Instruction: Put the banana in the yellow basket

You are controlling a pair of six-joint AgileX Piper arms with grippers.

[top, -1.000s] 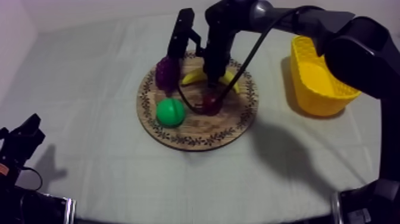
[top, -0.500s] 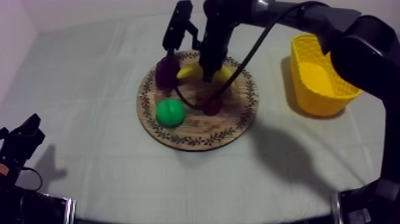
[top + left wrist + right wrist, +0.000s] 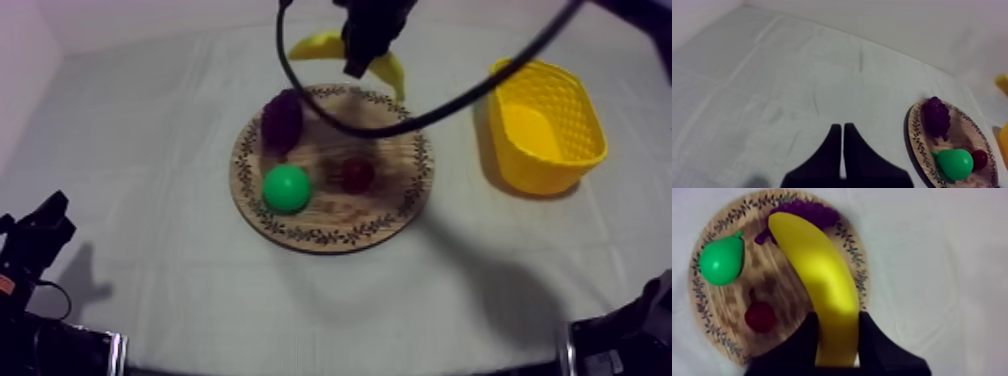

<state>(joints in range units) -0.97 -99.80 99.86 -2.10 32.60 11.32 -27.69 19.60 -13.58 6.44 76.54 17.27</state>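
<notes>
Banana (image 3: 822, 283) yellow, curved, smooth, clamped between right fingers (image 3: 799, 344).

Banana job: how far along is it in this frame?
Done: the yellow toy banana is off the round wooden board with the patterned rim, raised above its far edge. In hand: the right gripper is shut on it. Left: carry it across to the yellow basket and release it inside. The left gripper rests shut at its own side.
</notes>
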